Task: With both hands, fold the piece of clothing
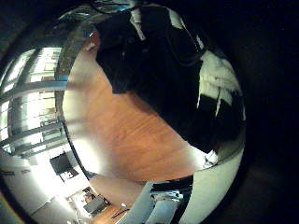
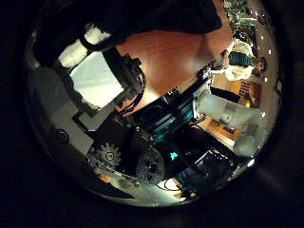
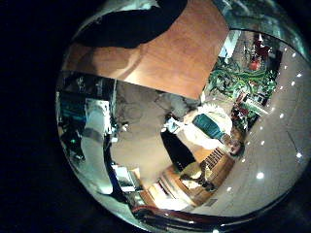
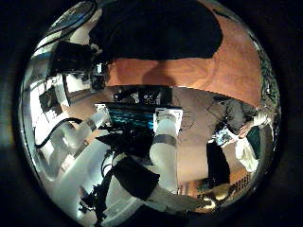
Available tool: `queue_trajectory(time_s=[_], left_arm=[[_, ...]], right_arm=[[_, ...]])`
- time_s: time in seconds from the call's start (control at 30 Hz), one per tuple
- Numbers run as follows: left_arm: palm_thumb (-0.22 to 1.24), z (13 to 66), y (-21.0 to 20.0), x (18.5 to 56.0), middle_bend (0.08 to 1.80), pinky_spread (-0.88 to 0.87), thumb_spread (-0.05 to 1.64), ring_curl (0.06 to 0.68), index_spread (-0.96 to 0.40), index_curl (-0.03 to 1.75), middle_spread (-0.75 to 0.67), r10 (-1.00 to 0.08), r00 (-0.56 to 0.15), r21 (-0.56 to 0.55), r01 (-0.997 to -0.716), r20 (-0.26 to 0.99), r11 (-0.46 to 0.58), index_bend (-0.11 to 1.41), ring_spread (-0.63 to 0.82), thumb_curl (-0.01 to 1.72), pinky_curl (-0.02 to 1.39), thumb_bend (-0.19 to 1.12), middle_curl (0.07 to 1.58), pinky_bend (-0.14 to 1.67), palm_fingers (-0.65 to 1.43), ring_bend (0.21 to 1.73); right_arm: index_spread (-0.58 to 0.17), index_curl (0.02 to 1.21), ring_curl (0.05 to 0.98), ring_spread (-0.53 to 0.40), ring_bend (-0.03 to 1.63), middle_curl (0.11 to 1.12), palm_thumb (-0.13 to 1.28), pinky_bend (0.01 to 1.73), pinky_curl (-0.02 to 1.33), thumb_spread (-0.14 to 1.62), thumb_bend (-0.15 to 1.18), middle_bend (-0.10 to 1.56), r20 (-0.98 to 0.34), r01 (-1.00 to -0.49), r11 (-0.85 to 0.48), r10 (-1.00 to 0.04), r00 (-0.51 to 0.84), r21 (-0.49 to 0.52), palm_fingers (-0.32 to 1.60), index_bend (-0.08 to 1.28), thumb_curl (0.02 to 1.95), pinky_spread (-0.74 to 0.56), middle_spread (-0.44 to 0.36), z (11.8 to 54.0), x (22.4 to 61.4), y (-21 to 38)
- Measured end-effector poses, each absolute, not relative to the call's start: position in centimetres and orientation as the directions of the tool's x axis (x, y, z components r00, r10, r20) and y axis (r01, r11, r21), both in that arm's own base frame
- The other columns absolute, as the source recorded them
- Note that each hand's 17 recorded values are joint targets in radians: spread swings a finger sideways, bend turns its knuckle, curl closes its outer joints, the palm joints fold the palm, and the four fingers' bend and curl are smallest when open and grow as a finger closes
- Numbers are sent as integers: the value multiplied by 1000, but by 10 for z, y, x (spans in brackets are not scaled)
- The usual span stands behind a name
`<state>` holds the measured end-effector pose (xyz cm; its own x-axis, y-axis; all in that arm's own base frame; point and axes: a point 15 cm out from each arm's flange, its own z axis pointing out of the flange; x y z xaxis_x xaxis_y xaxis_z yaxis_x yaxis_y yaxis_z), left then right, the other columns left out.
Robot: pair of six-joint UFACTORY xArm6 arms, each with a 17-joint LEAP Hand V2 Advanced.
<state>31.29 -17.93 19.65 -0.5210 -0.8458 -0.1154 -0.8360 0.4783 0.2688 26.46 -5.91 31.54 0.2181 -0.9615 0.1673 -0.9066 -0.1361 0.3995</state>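
The dark piece of clothing is held up above the wooden table, close against my left palm. The clothing is also held up above the table in the right thumb side palm view, and my right hand is on it. The right little finger side palm view shows the clothing above the table.
A white arm rises below the table edge in the right thumb side palm view. Bare table top lies below the clothing. Room furniture and windows lie beyond the table.
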Motion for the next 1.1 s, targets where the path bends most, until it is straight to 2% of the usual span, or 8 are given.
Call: queue_trajectory(time_s=[0.13, 0.3, 0.5, 0.63, 0.97, 1.1], left_arm=[[791, 225, -180, 317, 929, -575, 1101, 525, -646, 972, -545, -842, -529, 314, -821, -106, 477, 551, -438, 534, 669, 30, 1073, 1249, 1037, 1429], [808, 243, -176, 321, 932, -575, 1103, 526, -683, 1069, -569, -839, -535, 372, -802, -97, 468, 508, -436, 559, 675, 3, 1097, 1257, 1029, 1439], [819, 253, -169, 323, 925, -574, 1106, 526, -715, 1168, -590, -839, -539, 438, -774, -77, 457, 452, -434, 585, 678, -11, 1116, 1259, 1027, 1443], [818, 256, -166, 325, 918, -575, 1106, 524, -729, 1225, -601, -839, -539, 443, -770, -68, 459, 413, -434, 597, 680, -12, 1125, 1259, 1031, 1442], [815, 275, -161, 335, 890, -576, 1107, 519, -747, 1335, -623, -844, -533, 449, -767, -49, 458, 334, -435, 616, 679, -12, 1143, 1241, 1049, 1429], [813, 283, -154, 337, 879, -577, 1108, 519, -748, 1369, -631, -851, -525, 461, -760, -21, 457, 308, -435, 621, 679, -12, 1149, 1234, 1056, 1423]], right_arm=[[-370, 274, 247, -79, 673, 382, 185, 579, 177, 1116, -18, 269, 152, -881, -151, -959, 241, 449, 288, 144, 241, 227, -103, 277, 252, -58], [-364, 266, 254, -104, 692, 391, 191, 594, 183, 1089, -23, 298, 163, -897, -158, -956, 243, 413, 273, 141, 247, 205, -111, 253, 264, -53], [-350, 266, 248, -89, 665, 393, 186, 617, 192, 1062, -24, 310, 177, -919, -150, -958, 227, 365, 223, 154, 253, 191, -97, 227, 277, -51], [-341, 268, 247, -85, 664, 393, 200, 622, 194, 1041, -22, 314, 183, -936, -148, -959, 214, 321, 220, 155, 260, 187, -93, 212, 288, -50], [-323, 281, 250, -81, 664, 391, 263, 611, 191, 1026, -16, 317, 182, -907, -104, -964, 192, 407, 220, 164, 278, 184, -91, 167, 293, -47], [-312, 298, 257, -129, 714, 394, 400, 606, 178, 1052, 19, 332, 199, -909, -91, -962, 186, 407, 363, 189, 304, 107, -114, 156, 298, -38]])
